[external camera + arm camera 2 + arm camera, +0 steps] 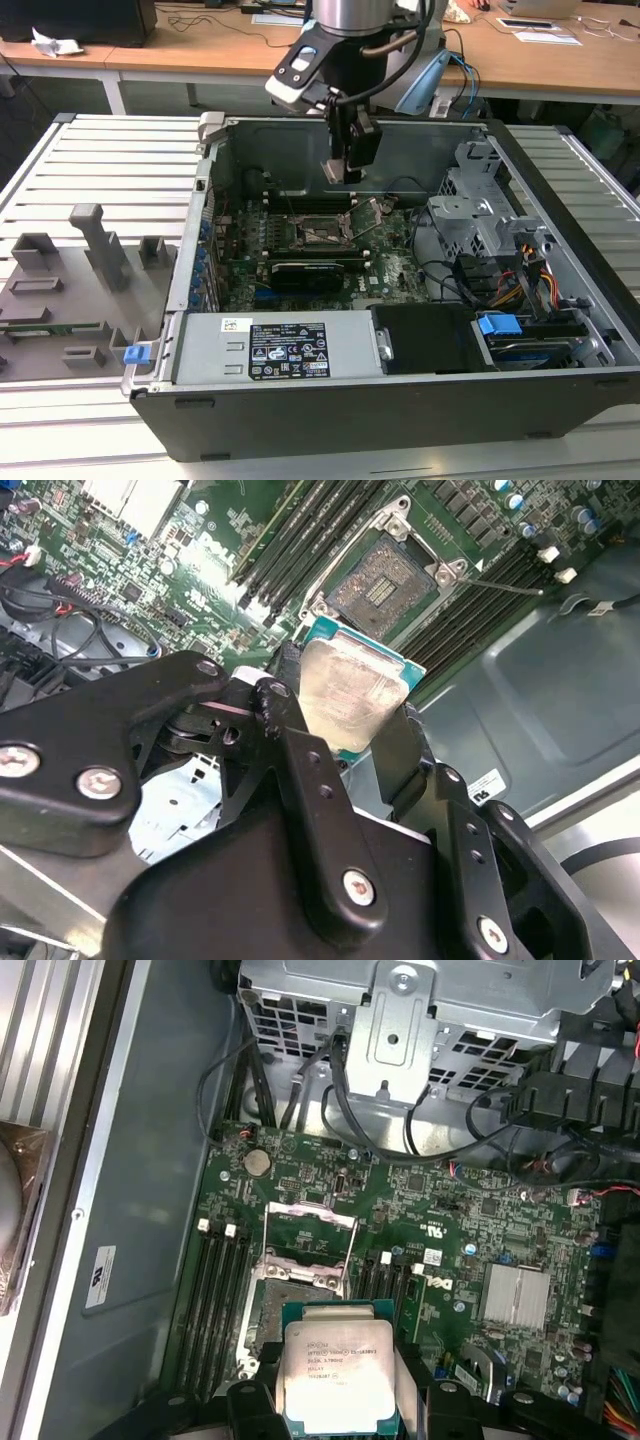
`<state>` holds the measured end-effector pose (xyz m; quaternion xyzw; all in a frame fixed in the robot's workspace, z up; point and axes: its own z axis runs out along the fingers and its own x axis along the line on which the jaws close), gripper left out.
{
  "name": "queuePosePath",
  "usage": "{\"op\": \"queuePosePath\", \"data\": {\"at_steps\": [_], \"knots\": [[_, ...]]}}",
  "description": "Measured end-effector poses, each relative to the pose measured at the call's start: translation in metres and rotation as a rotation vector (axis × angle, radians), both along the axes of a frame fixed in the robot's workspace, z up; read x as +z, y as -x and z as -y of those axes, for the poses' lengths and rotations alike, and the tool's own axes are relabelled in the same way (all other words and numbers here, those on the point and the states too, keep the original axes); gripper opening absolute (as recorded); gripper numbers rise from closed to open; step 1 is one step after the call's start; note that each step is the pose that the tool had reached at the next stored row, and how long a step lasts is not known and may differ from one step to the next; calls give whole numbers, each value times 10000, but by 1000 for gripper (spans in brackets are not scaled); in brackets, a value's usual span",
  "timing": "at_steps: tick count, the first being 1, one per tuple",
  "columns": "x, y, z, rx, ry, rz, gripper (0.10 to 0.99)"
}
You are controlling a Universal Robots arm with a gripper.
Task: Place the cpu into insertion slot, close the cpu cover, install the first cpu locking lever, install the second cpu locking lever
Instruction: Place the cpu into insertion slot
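Claw (342,730) clamped on the cpu (350,692) edges above the open insertion slot (384,580); square your chip's corners to the socket and lower level, unforced.

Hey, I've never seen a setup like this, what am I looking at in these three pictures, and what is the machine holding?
It is a robot arm working over an open computer case that lies on a slatted metal table. The exterior view comes from a camera off the arm; both wrist views come from cameras riding on the arm, looking past its gripper. The black fingers are shut on the cpu, a flat silver-topped chip. It hangs above the green motherboard, close to the open insertion slot, not yet in it.
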<state>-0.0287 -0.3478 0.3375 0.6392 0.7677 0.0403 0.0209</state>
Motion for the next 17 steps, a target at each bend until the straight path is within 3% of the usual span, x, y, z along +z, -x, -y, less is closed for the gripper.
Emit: {"op": "queuePosePath", "data": {"at_steps": [17], "knots": [[-100, 0, 0, 0, 0, -62, 525]]}}
